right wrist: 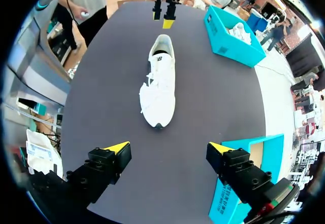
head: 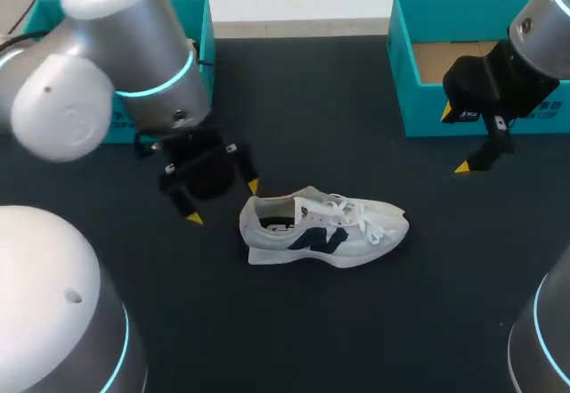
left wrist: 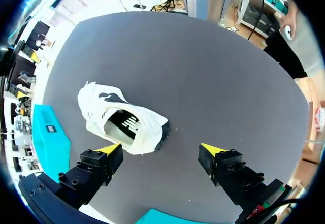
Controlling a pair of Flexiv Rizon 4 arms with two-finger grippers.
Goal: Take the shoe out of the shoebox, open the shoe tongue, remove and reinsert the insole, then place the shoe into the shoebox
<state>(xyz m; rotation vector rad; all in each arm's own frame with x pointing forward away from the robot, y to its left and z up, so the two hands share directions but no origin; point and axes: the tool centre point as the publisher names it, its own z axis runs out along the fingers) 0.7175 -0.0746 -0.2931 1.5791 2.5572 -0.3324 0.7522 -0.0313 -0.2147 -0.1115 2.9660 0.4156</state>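
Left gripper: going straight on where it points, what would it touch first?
Probably the dark table, just beside the heel of the white shoe. One finger of the left gripper might graze that heel; depth is unclear.

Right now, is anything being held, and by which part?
Nothing. The left gripper and right gripper are both open; the white lace-up sneaker lies ungripped on the dark table.

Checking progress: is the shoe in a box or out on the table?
Out. The shoe stands on its sole on the dark table, clear of the left box and the right box.
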